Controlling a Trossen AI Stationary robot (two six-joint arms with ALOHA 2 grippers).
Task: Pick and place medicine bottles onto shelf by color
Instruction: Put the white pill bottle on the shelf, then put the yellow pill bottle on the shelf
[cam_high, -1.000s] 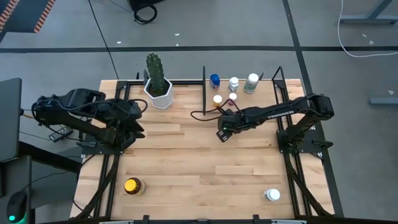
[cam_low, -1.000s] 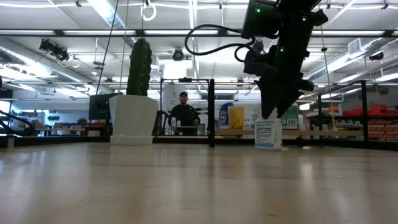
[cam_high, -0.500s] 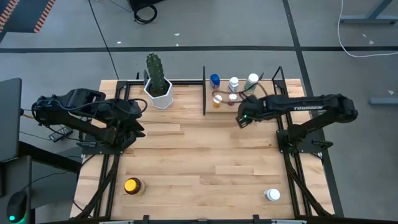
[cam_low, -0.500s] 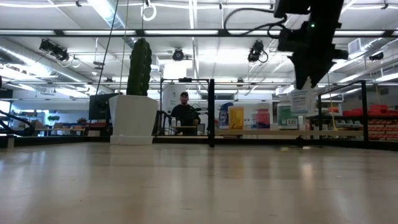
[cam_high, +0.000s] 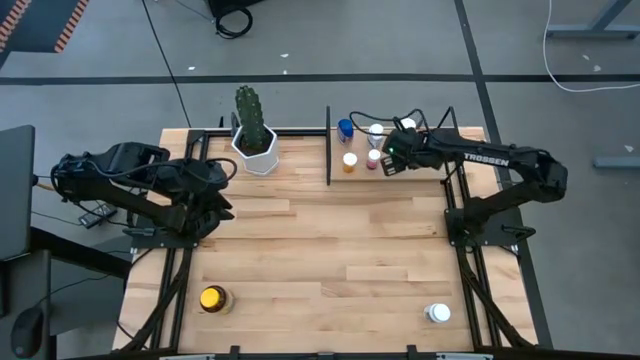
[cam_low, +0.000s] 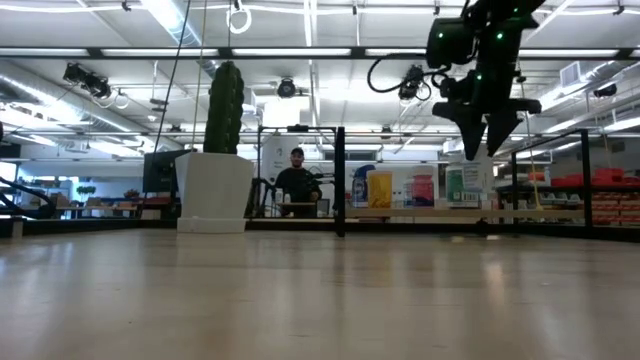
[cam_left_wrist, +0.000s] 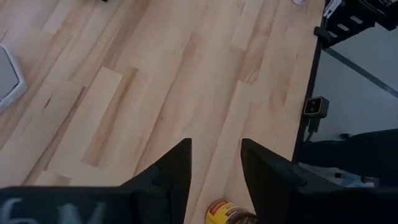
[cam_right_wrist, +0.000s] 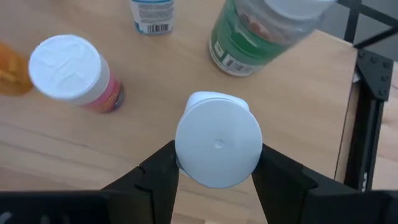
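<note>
Light slatted wood fills the table (cam_high: 300, 250), with a bright hall beyond it where a person (cam_low: 295, 180) stands far off. Starting at the fingers: the right gripper (cam_right_wrist: 217, 163) has its two dark fingers closed against the sides of a white-capped bottle (cam_right_wrist: 217, 140), held cap-up over the shelf (cam_right_wrist: 298, 112) at the table's far edge. Just beyond stand a green bottle (cam_right_wrist: 261, 34), a pink bottle (cam_right_wrist: 74, 74), a blue-labelled bottle (cam_right_wrist: 151, 14) and an orange one at the frame's edge. These look like light, rigid plastic with smooth, likely slippery sides, so a hold just under the cap, squarely across the round body, seems safest; a skewed pinch could let it twist or tip its neighbours. Further out, a yellow bottle (cam_high: 212, 298) and a white bottle (cam_high: 437, 313) wait near the front edge. The left gripper (cam_left_wrist: 214, 168) hangs parted and empty above the yellow one.
</note>
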